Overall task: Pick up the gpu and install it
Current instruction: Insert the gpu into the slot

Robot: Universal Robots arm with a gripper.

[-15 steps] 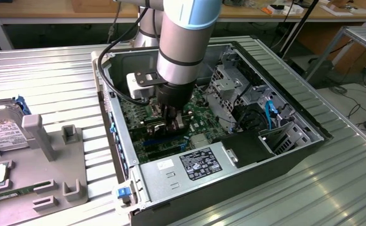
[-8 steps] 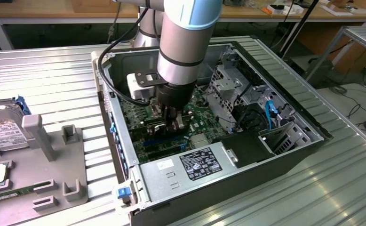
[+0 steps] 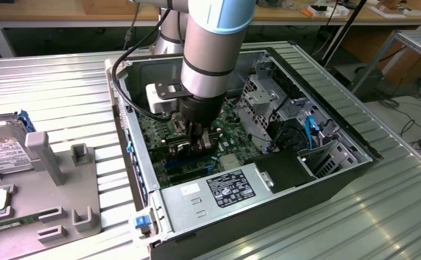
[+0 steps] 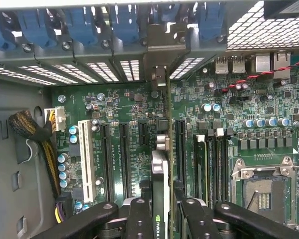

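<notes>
The gpu (image 4: 160,167) shows edge-on in the wrist view as a thin upright card with a green logo. Its silver bracket end (image 4: 159,79) reaches toward the case's rear slot openings. My gripper (image 4: 162,216) is shut on it, with a black finger (image 4: 139,219) on each side. The card stands over the motherboard's (image 4: 139,99) black expansion slots; whether it is seated in one I cannot tell. In the exterior view my gripper (image 3: 198,140) is down inside the open computer case (image 3: 355,146), with the gpu (image 3: 208,142) between its fingers just above the green board.
A white slot (image 4: 85,154), yellow-black cables (image 4: 35,129) and the CPU socket (image 4: 261,191) flank the card. Blue latches (image 4: 124,25) line the rear wall. The power supply (image 3: 225,189) fills the case's near end. A hard drive (image 3: 1,151) and RAM stick (image 3: 15,222) lie on the grey fixture (image 3: 66,184).
</notes>
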